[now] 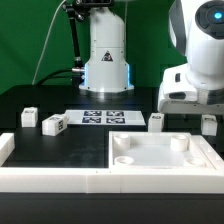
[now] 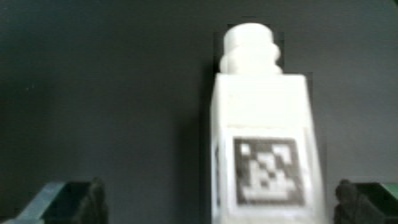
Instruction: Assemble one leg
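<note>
The small white stubby block-shaped leg (image 2: 258, 110) with a black-and-white square tag rests on the black table (image 2: 89, 90). It sits between the dark fingertips (image 2: 71, 200) of the gripper (image 2: 217, 200) — spread wide, one on each side of the tagged end, gripping nothing.

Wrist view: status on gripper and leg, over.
Gripper open, fingers clear of the leg on both sides. Leg lying on black table, tag up, not gripped. Nothing else between the fingers.
</note>
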You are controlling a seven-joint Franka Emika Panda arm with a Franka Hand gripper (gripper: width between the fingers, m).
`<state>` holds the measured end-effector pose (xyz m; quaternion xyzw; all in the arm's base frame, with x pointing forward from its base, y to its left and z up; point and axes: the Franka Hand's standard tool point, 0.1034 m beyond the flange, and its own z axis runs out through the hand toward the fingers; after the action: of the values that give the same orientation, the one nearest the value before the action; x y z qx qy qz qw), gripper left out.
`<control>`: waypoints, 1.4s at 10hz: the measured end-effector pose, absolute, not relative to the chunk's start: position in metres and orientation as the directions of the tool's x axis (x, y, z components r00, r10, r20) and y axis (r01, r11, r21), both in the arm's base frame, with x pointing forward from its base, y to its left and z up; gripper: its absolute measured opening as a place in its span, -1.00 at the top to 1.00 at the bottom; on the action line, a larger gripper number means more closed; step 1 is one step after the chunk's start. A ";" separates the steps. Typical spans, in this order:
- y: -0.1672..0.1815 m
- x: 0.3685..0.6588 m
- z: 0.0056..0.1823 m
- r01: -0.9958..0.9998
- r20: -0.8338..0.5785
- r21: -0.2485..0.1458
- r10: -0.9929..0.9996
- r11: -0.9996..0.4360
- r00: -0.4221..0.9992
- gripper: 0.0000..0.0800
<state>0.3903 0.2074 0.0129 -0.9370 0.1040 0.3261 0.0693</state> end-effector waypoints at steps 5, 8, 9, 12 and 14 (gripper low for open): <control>0.209 0.387 0.012 -0.252 -0.630 -0.048 -0.166 -0.967 0.759 0.03; 0.208 0.387 0.012 -0.252 -0.630 -0.048 -0.167 -0.966 0.759 0.28; 0.208 0.387 0.012 -0.252 -0.630 -0.048 -0.167 -0.966 0.759 0.28; 0.208 0.387 0.012 -0.253 -0.630 -0.048 -0.168 -0.966 0.759 0.28; 0.207 0.388 0.012 -0.256 -0.629 -0.048 -0.170 -0.966 0.759 0.28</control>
<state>0.3881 0.2065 0.0122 -0.9355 0.1137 0.3282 0.0653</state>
